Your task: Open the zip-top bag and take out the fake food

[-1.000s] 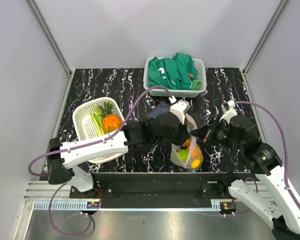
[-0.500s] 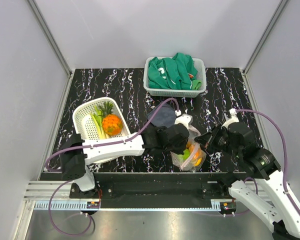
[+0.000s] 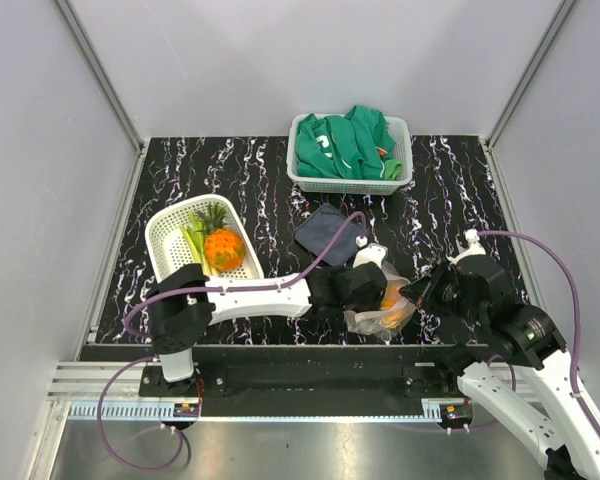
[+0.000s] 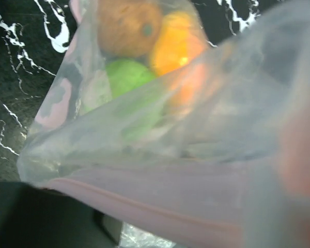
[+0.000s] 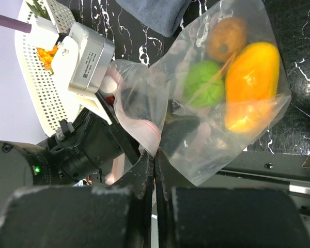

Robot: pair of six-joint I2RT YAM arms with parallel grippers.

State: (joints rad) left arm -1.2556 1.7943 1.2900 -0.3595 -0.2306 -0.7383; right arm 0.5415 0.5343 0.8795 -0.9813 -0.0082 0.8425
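The zip-top bag [image 3: 385, 310] is a clear pouch near the table's front edge, with a pink zip strip [image 4: 160, 206]. Inside it lie three pieces of fake food: a brown round piece [image 5: 226, 39], an orange piece [image 5: 250, 85] and a green round piece [image 5: 204, 90]. My right gripper [image 5: 155, 155] is shut on the bag's rim by the zip strip. My left gripper [image 3: 378, 293] is at the bag's mouth with its dark fingers [image 5: 137, 103] spread apart, showing through the plastic. An orange pineapple [image 3: 223, 247] and a pale green leek [image 3: 194, 243] lie in the white basket [image 3: 170, 225].
A grey basket [image 3: 401, 175] holding a green garment [image 3: 345, 145] stands at the back centre. A dark grey-blue cloth [image 3: 328, 232] lies flat just behind the bag. The table's front edge and the black rail [image 3: 300, 360] run right below the bag.
Both grippers and the bag have moved toward the near edge and slightly right. The left gripper, shut before, now has its fingers spread. The right gripper stays shut on the rim.
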